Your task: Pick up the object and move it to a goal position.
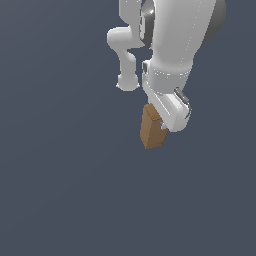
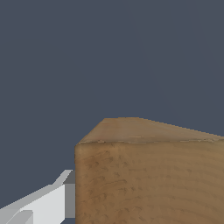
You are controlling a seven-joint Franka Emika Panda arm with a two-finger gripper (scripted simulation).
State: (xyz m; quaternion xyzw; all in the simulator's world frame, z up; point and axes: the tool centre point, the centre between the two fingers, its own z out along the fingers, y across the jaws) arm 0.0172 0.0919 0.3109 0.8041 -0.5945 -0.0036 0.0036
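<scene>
The object (image 1: 151,132) is a tall tan-brown wooden block, slightly tilted. In the exterior view it sits directly under the white hand of my arm. My gripper (image 1: 157,124) is shut on the block's upper part, and the hand hides most of the fingers. In the wrist view the block (image 2: 148,175) fills the near part of the picture. One white finger (image 2: 46,203) lies against its side, and the other finger is out of the picture. No goal marker shows in either view.
The white arm links (image 1: 125,55) rise behind the hand in the exterior view. Around the block there is only a uniform dark grey-blue surface (image 1: 60,175), with no other objects or edges in view.
</scene>
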